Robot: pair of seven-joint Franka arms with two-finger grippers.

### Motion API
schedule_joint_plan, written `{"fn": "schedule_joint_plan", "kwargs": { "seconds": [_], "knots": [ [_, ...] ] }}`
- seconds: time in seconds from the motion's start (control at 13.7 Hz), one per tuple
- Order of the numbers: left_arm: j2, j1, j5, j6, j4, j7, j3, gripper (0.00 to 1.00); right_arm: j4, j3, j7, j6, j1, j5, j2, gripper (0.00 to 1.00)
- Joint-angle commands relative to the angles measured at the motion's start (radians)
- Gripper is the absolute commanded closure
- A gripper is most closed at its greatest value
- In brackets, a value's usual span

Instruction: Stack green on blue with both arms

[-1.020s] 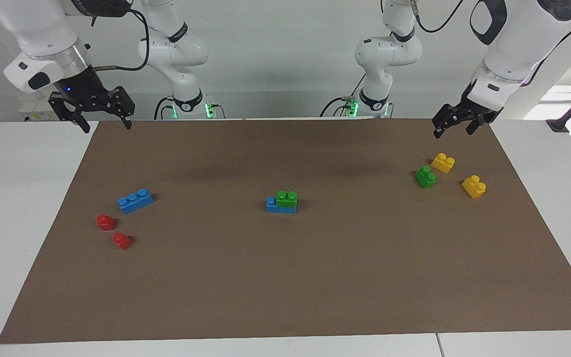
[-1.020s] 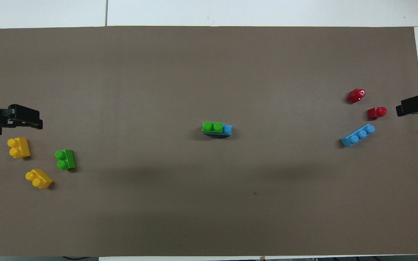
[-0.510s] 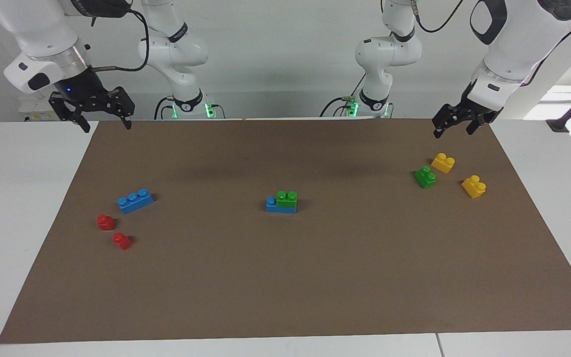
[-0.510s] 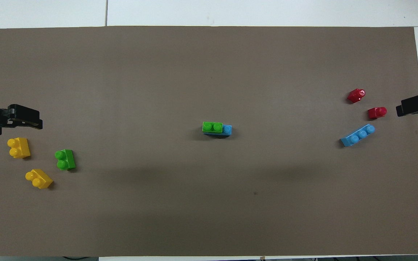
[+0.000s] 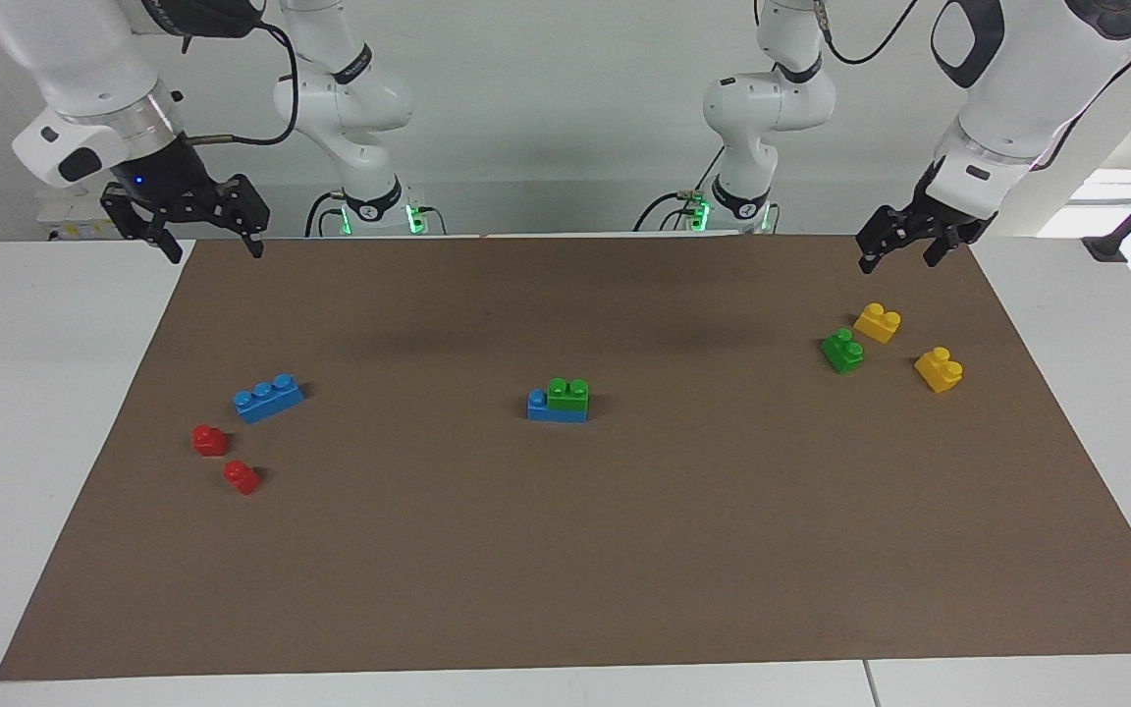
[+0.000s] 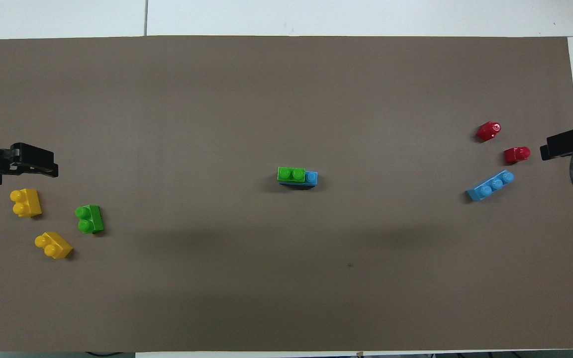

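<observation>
Green brick [image 5: 567, 391] covers two studs of the blue brick [image 5: 554, 407] mid-mat [image 5: 624, 550]; one stud shows. Long axis runs arm-end to arm-end. Left gripper [image 5: 901, 251] and right gripper [image 5: 210, 242] hover open, empty, at the mat's short ends, cropped overhead.

White table [image 5: 35, 412], brown mat [image 5: 624, 550] on it, blue bricks [image 5: 268, 398], green bricks [image 5: 842, 351], yellow bricks [image 5: 938, 369], red bricks [image 5: 209, 440] on mat.

left arm [image 5: 1027, 79]: raised, wrist bent down | left gripper [image 5: 901, 250]: fingers apart, holding nothing | right arm [image 5: 84, 88]: raised, wrist bent down | right gripper [image 5: 212, 245]: fingers spread wide, holding nothing
</observation>
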Motion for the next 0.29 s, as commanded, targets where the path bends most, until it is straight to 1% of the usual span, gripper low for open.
{"fn": "schedule_joint_plan", "kwargs": {
  "seconds": [0.0, 0.22],
  "knots": [
    [-0.007, 0.001, -0.009, -0.013, 0.009, 0.01, 0.005, 0.0, -0.017, 0.01, 0.017, -0.006, -0.009, -0.008, -0.015, 0.0],
    [-0.007, 0.001, -0.009, -0.012, 0.009, 0.01, 0.005, 0.0, -0.02, 0.01, 0.017, -0.009, -0.011, -0.008, -0.016, 0.0]
  ]
}}
